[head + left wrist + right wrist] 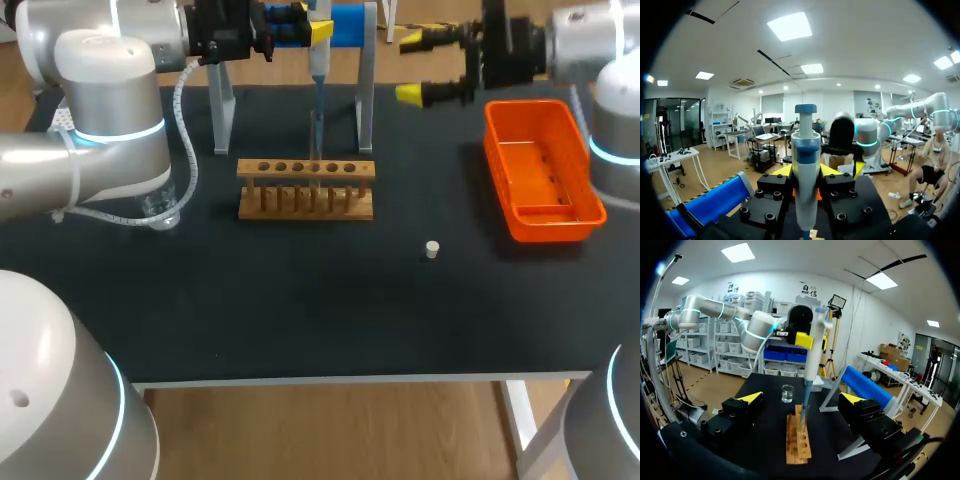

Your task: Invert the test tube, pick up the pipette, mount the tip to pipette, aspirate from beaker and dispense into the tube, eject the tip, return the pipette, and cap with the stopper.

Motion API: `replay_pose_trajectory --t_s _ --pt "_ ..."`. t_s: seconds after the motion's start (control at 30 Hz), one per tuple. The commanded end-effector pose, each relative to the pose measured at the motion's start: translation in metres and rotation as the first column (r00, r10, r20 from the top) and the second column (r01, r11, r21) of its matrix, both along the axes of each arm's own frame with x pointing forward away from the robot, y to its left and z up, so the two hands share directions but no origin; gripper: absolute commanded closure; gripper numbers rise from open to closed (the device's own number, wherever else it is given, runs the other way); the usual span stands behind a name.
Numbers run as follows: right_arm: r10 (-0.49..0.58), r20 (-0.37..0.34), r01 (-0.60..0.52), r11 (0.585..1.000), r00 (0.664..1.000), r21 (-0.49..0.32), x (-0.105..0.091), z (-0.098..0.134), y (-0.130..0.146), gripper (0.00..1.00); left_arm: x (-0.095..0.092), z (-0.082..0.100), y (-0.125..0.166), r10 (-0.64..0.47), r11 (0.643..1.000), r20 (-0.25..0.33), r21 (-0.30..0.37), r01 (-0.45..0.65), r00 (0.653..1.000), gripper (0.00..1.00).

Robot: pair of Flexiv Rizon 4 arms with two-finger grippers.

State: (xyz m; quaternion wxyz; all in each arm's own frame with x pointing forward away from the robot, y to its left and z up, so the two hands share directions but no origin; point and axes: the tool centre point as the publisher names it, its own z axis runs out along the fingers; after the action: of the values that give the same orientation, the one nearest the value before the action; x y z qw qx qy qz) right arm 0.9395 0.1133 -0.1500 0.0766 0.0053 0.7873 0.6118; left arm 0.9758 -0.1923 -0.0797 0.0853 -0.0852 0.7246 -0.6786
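Pipette (805, 150) upright in left pincer (806, 174), over rack (305, 190); right pincer (412, 68) level (spread wide)

Black table (300, 310), rack (306, 190), orange bin (550, 226), stopper (432, 249), beaker (160, 208)

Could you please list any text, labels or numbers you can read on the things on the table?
None readable: the pipette, wooden rack, orange tray and stopper show no print; any marks on the beaker are too small to read.
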Motion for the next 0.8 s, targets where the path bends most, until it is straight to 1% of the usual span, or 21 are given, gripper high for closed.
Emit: replay_pose_trajectory --t_s 0.03,0.1,0.2,0.3,0.6,0.8 --pt "0.03 -0.008 -0.03 1.0 1.0 0.005 0.012 -0.041 0.009 0.0 0.0 0.0 -0.001 0.002 1.0 0.0 0.0 -0.002 1.0 1.0" --pt "0.046 -0.021 -0.046 0.999 0.999 0.005 0.015 -0.055 0.013 0.0 0.0 0.0 -0.001 0.002 1.0 0.0 0.0 -0.002 1.0 1.0" --pt "0.063 -0.023 -0.064 0.998 0.998 -0.023 0.02 -0.074 0.022 0.0 0.0 0.0 -0.001 0.002 1.0 0.0 0.0 -0.002 1.0 1.0" --pt "0.082 -0.022 -0.083 0.996 0.996 -0.036 0.025 -0.087 0.03 0.0 0.0 0.0 -0.001 0.002 1.0 0.0 0.0 -0.002 1.0 1.0" --pt "0.11 -0.067 -0.115 0.991 0.992 -0.072 0.041 -0.113 0.058 0.0 0.0 0.0 -0.001 0.002 1.0 0.0 0.0 -0.002 1.0 1.0" --pt "0.12 -0.08 -0.128 0.987 0.99 -0.096 0.041 -0.126 0.079 0.0 0.0 0.0 -0.001 0.002 1.0 0.0 0.0 -0.002 1.0 1.0"
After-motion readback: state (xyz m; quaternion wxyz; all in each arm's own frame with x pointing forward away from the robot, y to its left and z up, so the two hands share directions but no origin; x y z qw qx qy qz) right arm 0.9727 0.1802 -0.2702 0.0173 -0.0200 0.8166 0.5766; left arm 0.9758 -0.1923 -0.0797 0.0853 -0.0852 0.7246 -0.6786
